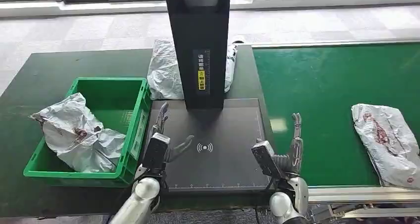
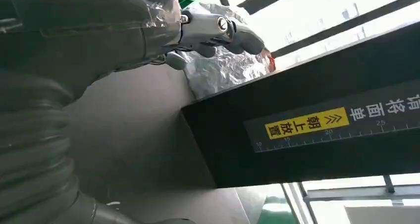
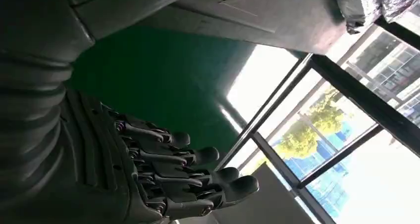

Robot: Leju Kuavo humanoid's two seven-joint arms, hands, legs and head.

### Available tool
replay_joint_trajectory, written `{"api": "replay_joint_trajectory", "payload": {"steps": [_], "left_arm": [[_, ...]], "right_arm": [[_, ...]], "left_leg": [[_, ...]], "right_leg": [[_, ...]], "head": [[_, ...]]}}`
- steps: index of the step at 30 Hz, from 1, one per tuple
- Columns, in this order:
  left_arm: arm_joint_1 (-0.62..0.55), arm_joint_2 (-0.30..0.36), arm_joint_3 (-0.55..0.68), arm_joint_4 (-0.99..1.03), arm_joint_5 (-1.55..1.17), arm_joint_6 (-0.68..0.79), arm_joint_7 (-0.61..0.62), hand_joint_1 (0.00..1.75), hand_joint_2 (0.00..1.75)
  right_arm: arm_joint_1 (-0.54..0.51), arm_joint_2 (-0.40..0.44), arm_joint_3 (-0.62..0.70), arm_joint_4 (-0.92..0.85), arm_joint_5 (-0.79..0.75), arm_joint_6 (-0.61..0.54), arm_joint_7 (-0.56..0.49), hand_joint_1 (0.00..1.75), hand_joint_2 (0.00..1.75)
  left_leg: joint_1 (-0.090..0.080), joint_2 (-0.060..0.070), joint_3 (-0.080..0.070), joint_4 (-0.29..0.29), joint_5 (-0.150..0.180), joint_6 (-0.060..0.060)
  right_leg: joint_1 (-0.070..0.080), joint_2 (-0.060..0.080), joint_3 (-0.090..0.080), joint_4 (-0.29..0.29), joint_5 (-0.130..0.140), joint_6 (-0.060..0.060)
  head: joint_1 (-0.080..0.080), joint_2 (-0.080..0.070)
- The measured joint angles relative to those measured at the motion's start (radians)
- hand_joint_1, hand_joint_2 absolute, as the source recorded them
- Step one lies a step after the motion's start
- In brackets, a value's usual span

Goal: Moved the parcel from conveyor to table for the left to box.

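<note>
A crumpled silver parcel [image 1: 389, 140] with red marks lies on the green conveyor belt [image 1: 317, 95] at the far right. My right hand [image 1: 289, 152] is raised at the belt's near left edge, fingers straight and apart, holding nothing; the right wrist view shows its dark fingers [image 3: 198, 177] extended. My left hand [image 1: 162, 137] hovers over the dark scan pad [image 1: 213, 154], fingers spread, empty. Its fingers show in the left wrist view, near a silver bag [image 2: 223, 68]. A green crate [image 1: 124, 100] on the left holds silver parcels [image 1: 77, 132].
A black post [image 1: 198, 40] with a yellow label stands at the back of the scan pad. Another silver bag [image 1: 163, 70] lies behind it on the dark table [image 1: 44, 80]. The conveyor's metal rail [image 1: 356, 192] runs along the near edge.
</note>
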Motion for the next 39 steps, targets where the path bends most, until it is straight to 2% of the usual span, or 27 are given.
{"api": "replay_joint_trajectory", "payload": {"steps": [5,9,13,16,18,20,29,34,39], "left_arm": [[0.0,0.0,0.0,0.0,-0.002,0.0,0.0,0.0,1.75],[0.001,0.002,0.0,0.01,-0.002,0.0,-0.01,0.0,1.75],[-0.002,0.003,0.001,0.021,-0.002,0.0,-0.013,0.0,1.75],[-0.011,0.003,0.001,0.034,0.001,-0.008,-0.015,0.0,1.75],[-0.018,0.002,0.001,0.045,0.003,-0.01,-0.016,0.0,1.75],[-0.022,0.002,0.001,0.054,0.006,-0.01,-0.018,0.0,1.75],[-0.033,-0.002,0.001,0.081,0.011,-0.01,-0.019,0.0,1.75],[-0.041,-0.002,0.001,0.093,0.021,-0.018,-0.027,0.0,1.75],[-0.049,-0.002,0.001,0.1,0.029,-0.021,-0.027,0.0,1.75]], "right_arm": [[0.003,-0.012,-0.033,0.0,0.095,-0.04,0.044,0.0,1.75],[0.016,-0.023,-0.169,0.0,0.325,-0.044,0.095,0.0,1.75],[0.01,-0.04,-0.304,0.034,0.573,-0.044,0.246,0.0,1.75],[-0.015,-0.07,-0.373,0.106,0.672,-0.044,0.382,0.0,1.75],[-0.025,-0.101,-0.412,0.168,0.697,-0.044,0.454,0.0,1.75],[-0.028,-0.124,-0.442,0.219,0.705,-0.044,0.483,0.0,1.75],[-0.033,-0.161,-0.489,0.318,0.713,-0.043,0.499,0.0,1.75],[-0.04,-0.176,-0.491,0.367,0.724,0.052,0.545,0.0,1.75],[-0.04,-0.182,-0.491,0.388,0.726,0.075,0.549,0.0,1.75]], "left_leg": [[0.0,0.0,0.0,0.0,0.0,0.0],[0.0,-0.002,-0.001,0.0,0.0,0.0],[0.0,-0.001,-0.001,0.0,0.0,0.001],[0.0,-0.002,-0.001,0.001,0.0,0.001],[0.0,-0.002,-0.001,0.001,0.0,0.001],[0.0,-0.001,-0.001,0.001,0.0,0.001],[0.0,-0.001,-0.001,0.001,-0.001,0.002],[0.0,-0.001,-0.001,0.001,-0.001,0.002],[0.0,-0.001,-0.001,0.001,-0.001,0.002]], "right_leg": [[0.0,0.0,0.0,0.0,0.0,0.0],[0.0,-0.001,0.0,0.0,0.0,0.0],[-0.001,-0.001,0.0,0.0,0.0,0.0],[-0.001,-0.001,0.0,-0.001,0.0,0.001],[-0.001,-0.002,0.0,-0.001,0.0,0.001],[-0.001,-0.002,0.0,-0.001,0.0,0.001],[0.0,-0.001,0.0,0.0,0.0,0.001],[-0.001,-0.001,0.0,0.0,0.0,0.001],[-0.001,-0.001,0.0,0.0,0.0,0.001]], "head": [[0.0,0.0],[0.0,0.0],[0.0,0.0],[0.0,0.0],[0.0,0.0],[0.0,0.0],[0.0,0.0],[0.0,0.0],[0.0,0.0]]}}
